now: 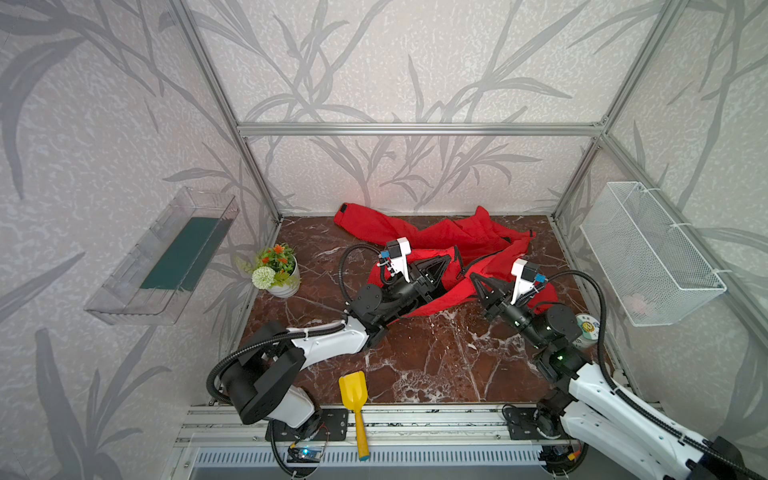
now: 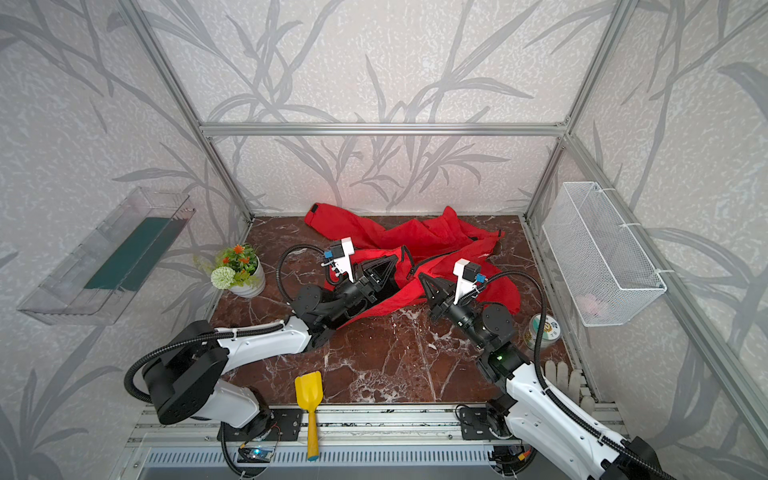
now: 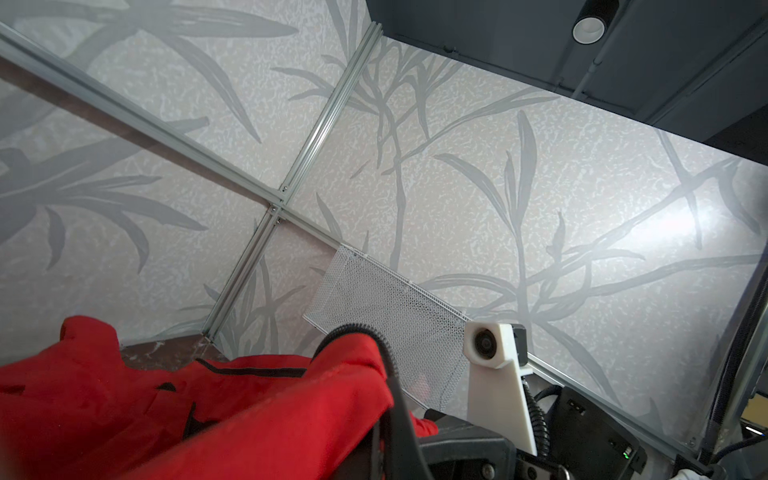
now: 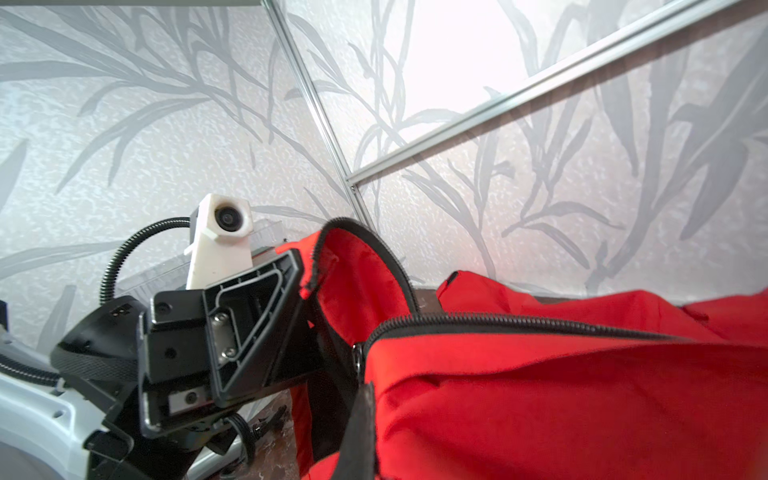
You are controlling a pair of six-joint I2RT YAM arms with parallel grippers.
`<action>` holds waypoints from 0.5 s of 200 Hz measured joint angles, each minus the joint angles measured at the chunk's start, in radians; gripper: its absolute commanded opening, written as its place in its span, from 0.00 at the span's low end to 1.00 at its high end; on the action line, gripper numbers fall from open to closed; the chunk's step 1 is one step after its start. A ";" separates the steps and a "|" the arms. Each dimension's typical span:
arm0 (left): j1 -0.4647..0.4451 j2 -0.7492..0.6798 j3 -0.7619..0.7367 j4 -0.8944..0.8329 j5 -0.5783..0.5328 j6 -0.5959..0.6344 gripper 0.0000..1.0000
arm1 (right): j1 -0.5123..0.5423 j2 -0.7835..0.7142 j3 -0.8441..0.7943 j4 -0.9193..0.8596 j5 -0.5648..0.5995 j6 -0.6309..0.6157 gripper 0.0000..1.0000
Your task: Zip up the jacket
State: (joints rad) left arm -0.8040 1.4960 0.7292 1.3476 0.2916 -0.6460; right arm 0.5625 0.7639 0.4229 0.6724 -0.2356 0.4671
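The red jacket (image 1: 449, 237) (image 2: 415, 237) lies crumpled at the back middle of the brown marble table, its front open and one sleeve stretched toward the back left. My left gripper (image 1: 438, 266) (image 2: 380, 268) is shut on one front edge of the jacket and holds it raised. In the right wrist view the black zipper (image 4: 498, 322) runs along the other front edge. My right gripper (image 1: 482, 282) (image 2: 428, 282) is shut on that edge, close to the left one. In each wrist view red fabric (image 3: 166, 415) (image 4: 582, 395) lies against a black finger (image 3: 399, 415) (image 4: 361, 436).
A flower pot (image 1: 278, 272) stands at the table's left edge. A yellow scoop (image 1: 353, 399) lies at the front edge, a tape roll (image 1: 587, 330) near the right edge and a white glove (image 2: 569, 376) at the front right. A wire basket (image 1: 648, 253) hangs on the right wall and a clear tray (image 1: 166, 257) on the left wall.
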 measured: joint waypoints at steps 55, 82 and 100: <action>0.009 0.000 0.060 0.008 0.016 0.142 0.00 | -0.027 0.081 0.124 0.021 -0.110 -0.072 0.00; 0.037 -0.002 0.084 0.008 0.016 0.176 0.00 | -0.068 0.137 0.166 0.042 -0.159 -0.089 0.00; 0.067 -0.003 0.106 0.008 0.016 0.180 0.00 | -0.097 0.164 0.187 0.058 -0.186 -0.103 0.00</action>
State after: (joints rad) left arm -0.7372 1.4929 0.8349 1.3552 0.3077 -0.4660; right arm 0.4660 0.9276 0.6098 0.7307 -0.4213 0.3641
